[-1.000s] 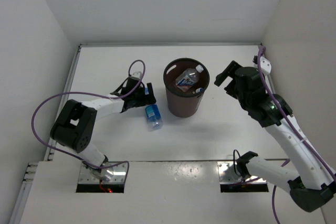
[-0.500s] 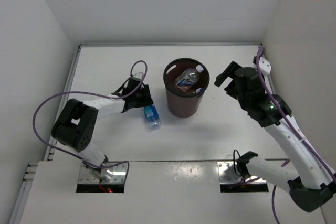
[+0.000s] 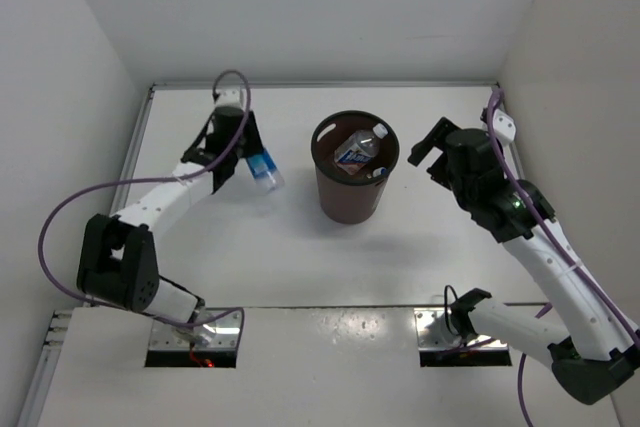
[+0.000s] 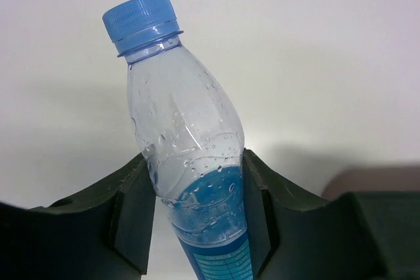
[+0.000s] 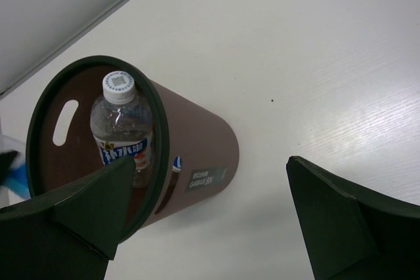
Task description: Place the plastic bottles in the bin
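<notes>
It looked like a robotics lab test cell; a white table (image 3: 300, 267) stood boxed in by plain white walls (image 3: 300, 7); the left arm (image 3: 160, 202) and right arm (image 3: 545, 252) trailed purple cables (image 3: 42, 245) from bolted metal base plates (image 3: 225, 332).

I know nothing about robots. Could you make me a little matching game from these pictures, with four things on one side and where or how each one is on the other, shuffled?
Things:
1. blue-capped bottle
2. white-capped bottle
3. right gripper
4. bin

Place or state:
a. open, holding nothing
b. inside the bin
c. standing upright on the table
d. clamped in the left gripper

Pairs: 1-d, 2-b, 3-a, 4-c.
</notes>
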You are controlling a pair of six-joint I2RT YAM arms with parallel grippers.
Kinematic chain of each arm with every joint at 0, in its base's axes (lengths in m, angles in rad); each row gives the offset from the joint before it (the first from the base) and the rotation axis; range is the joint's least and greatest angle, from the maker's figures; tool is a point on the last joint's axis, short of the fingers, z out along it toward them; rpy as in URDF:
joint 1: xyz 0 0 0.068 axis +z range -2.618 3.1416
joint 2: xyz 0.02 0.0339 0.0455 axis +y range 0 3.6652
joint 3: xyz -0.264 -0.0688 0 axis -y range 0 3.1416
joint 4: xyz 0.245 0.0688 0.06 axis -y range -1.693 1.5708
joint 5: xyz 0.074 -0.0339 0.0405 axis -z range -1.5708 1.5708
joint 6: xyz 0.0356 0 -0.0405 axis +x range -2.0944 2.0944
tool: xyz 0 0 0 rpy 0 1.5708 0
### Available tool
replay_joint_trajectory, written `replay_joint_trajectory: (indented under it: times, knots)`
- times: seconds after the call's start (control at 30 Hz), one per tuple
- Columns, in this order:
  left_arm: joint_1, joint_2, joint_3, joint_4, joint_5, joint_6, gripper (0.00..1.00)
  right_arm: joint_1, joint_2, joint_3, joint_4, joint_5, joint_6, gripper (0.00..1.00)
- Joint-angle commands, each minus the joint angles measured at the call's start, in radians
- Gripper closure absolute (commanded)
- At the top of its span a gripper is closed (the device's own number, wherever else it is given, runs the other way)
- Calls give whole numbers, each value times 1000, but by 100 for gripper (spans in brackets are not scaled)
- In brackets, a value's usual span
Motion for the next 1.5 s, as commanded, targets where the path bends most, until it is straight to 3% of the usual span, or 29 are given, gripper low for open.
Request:
replay_joint_trajectory:
  times: [0.0, 0.1, 0.2, 0.33, 0.43, 0.87, 1.23, 1.27, 1.33, 1.47]
  knots:
    - [42, -52, 158, 78, -102, 39, 71, -3, -2, -20, 36, 23, 9, 0]
    - [42, 3, 327, 118, -61, 13, 71, -3, 7, -20, 36, 14, 9, 0]
    - [30, 51, 474, 162, 95, -27, 71, -3, 16, -20, 36, 14, 9, 0]
    - [-122, 94, 597, 162, 166, 71, 71, -12, 16, -20, 36, 14, 9, 0]
    - [-218, 94, 597, 162, 166, 148, 70, -12, 7, -29, 45, 14, 9, 0]
    - [-393, 40, 376, 162, 163, 242, 63, -12, 7, -47, 45, 5, 18, 0]
    - [-418, 40, 206, 150, 154, 283, 33, -21, -2, -57, 45, 25, 18, 0]
    - [-418, 31, 197, 150, 154, 283, 27, -21, -2, -57, 45, 25, 18, 0]
    - [-418, 31, 197, 150, 129, 283, 2, -21, -2, -57, 45, 25, 18, 0]
    - [-418, 22, 261, 161, 88, 274, 0, -21, -2, -57, 45, 14, 18, 0]
